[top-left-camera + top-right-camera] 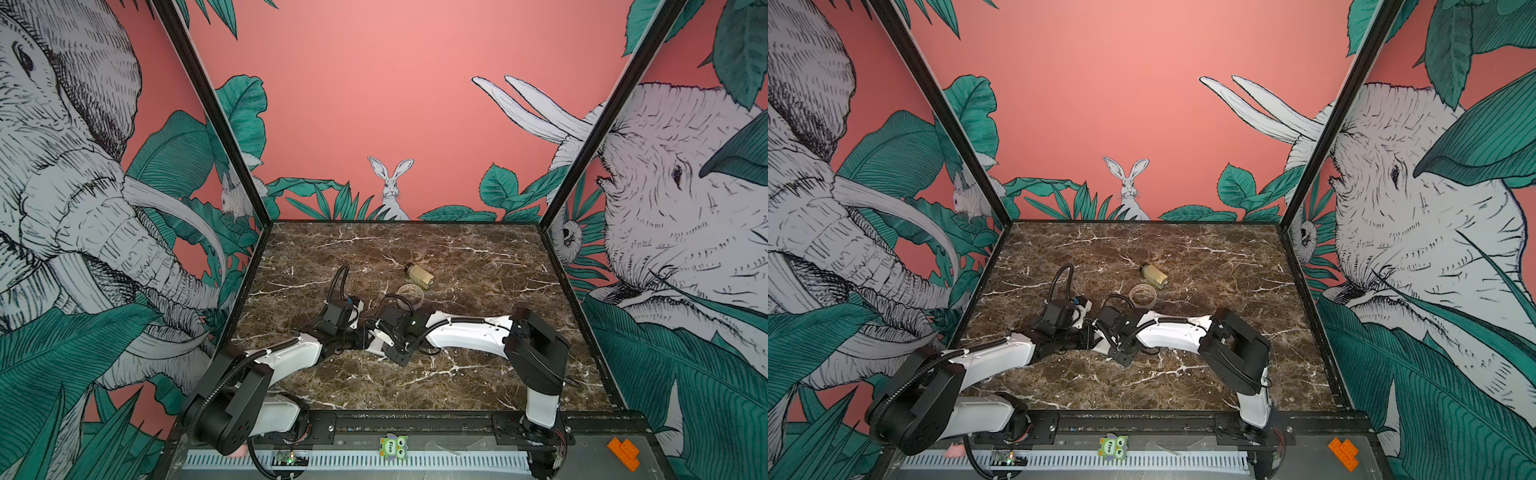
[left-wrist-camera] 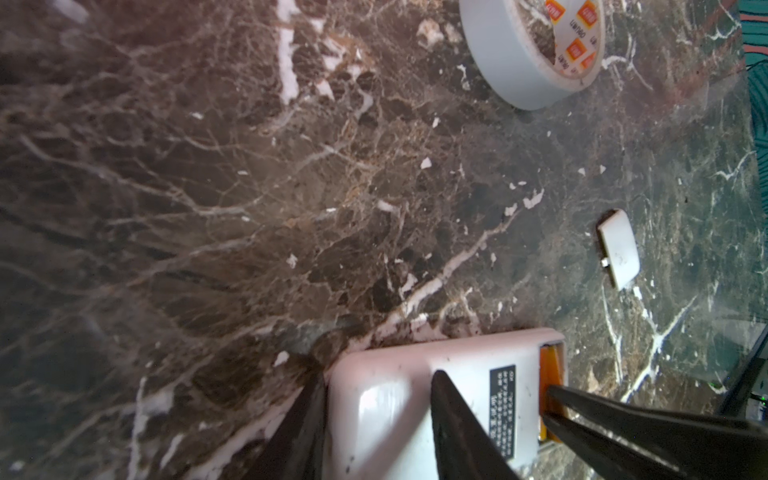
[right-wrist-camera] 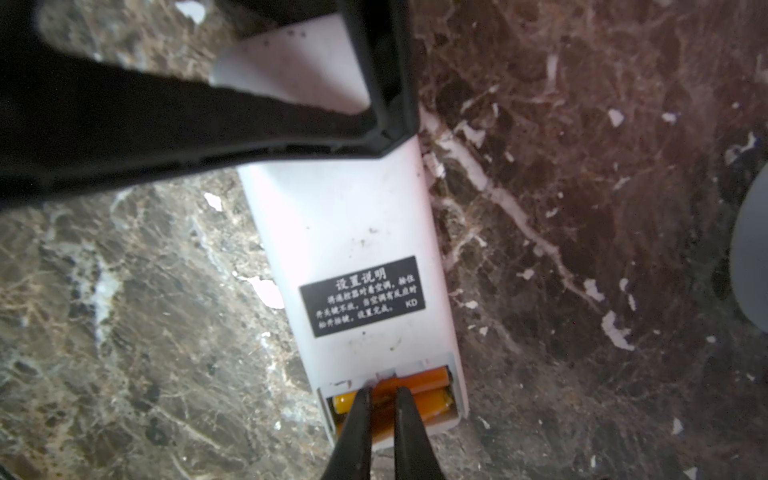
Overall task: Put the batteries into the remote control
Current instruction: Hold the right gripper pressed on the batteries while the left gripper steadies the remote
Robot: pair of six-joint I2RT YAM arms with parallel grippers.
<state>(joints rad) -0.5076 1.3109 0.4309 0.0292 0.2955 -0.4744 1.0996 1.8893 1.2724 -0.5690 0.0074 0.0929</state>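
While I have both arms brought in low over the brown marble-patterned tabletop, the flat oblong white plastic remote control lies on it with its plain white back up, close to the greyish roll of tape on the side toward the arm bases; in both top views the wrists hide most of it. From the right wrist camera I read a dark rectangular label with white print on that back. Past the label the battery bay stands uncovered, with the two thin orange cylindrical batteries lying side by side inside.

My right end effector is barely parted, a narrow slit between its black tips, and both tips are down in the bay on the batteries.

My left end effector sits at the remote's other end. One finger stands against that end and the other lies across the white back, so they are partly spread, and I cannot tell whether they squeeze the casing.

A small white rounded plastic cover lies flat, apart from the roll and nearer the open bay. Just beyond the roll, toward the back wall, a small beige bottle lies on its side
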